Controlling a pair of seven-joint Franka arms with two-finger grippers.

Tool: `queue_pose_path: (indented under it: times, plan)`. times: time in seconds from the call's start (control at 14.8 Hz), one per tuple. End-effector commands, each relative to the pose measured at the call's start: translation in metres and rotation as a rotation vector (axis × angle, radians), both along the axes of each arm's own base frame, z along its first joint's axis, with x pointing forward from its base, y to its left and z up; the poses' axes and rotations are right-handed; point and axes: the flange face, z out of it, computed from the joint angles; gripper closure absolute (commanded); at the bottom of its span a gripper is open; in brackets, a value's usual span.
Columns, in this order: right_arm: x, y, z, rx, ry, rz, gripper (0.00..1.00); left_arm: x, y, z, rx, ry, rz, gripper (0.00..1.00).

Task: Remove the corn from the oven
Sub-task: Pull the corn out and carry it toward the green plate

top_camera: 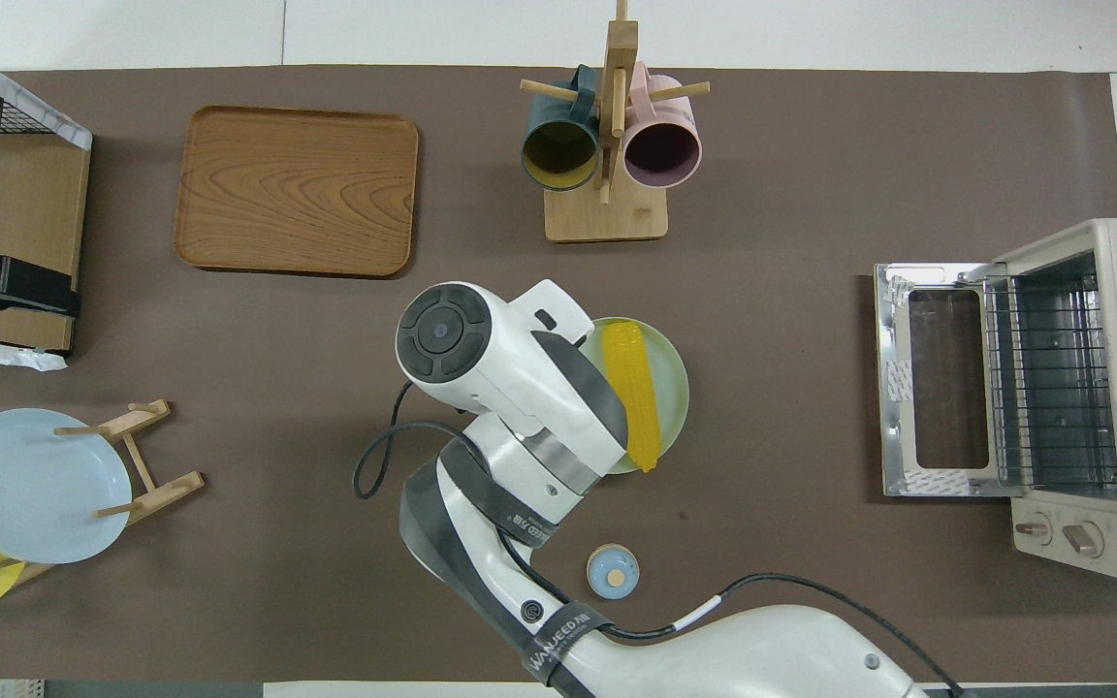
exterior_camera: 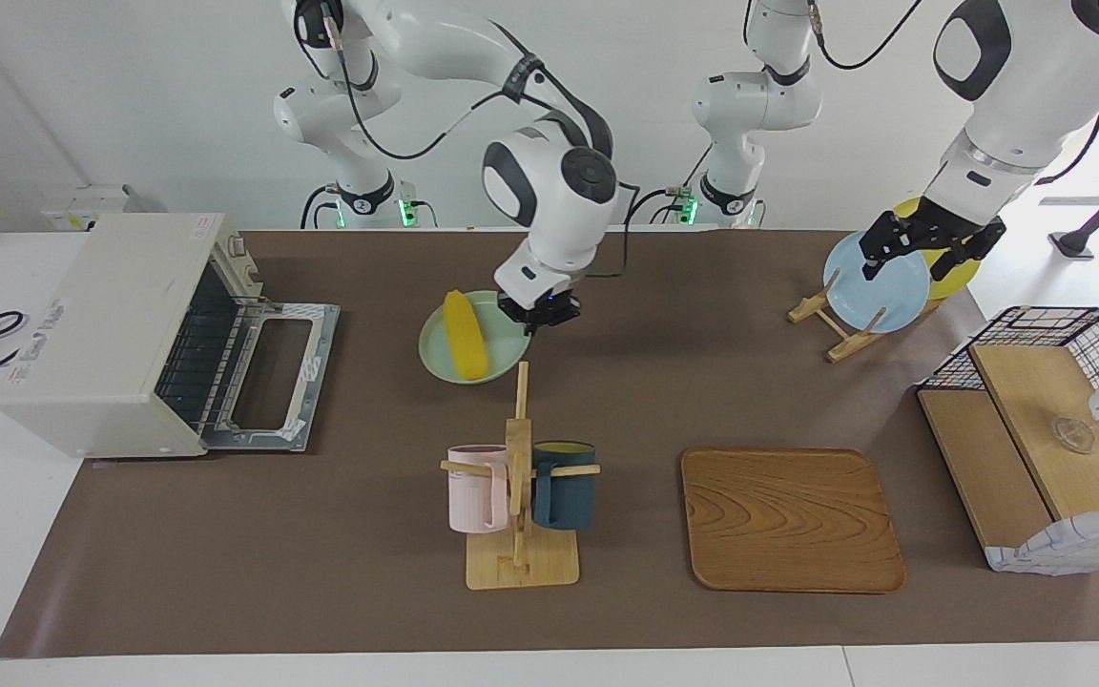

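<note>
By the desk's near edge sits a small blue bell [exterior_camera: 520, 275]. Just past it, over the desk's middle, the right tool [exterior_camera: 538, 315] pinches the rim of a pale green plate [exterior_camera: 504, 360]. The corn [exterior_camera: 465, 334] lies loose on that plate, clear of the oven [exterior_camera: 101, 315]. From the tool, the corn is toward the right arm's end of the desk. Its long axis runs from the near edge to the far edge, across the tool's reach. I judge 1 tilt could roll it off, so the plate should go down level. The mug rack [exterior_camera: 519, 477] stands nearer the far edge. The left tool [exterior_camera: 931, 243] waits, raised at the left arm's end; it is fully open.
</note>
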Motion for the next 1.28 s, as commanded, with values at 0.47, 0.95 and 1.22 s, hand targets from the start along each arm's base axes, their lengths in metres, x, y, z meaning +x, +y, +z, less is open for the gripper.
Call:
queue_pose_path:
  times: [0.47,0.95,1.22]
  plan:
    - [0.010,0.011,0.001,0.250,-0.001,-0.137,0.50,-0.003,0.005,0.004,0.009,-0.011,0.006,0.00]
    - [0.025,-0.070,0.055,0.032,0.018,0.010,0.88,-0.003,0.005,0.004,0.009,-0.011,0.007,0.00]
    - [0.032,-0.191,0.054,-0.005,0.079,-0.028,0.88,-0.005,-0.019,0.001,0.008,-0.004,0.006,0.00]
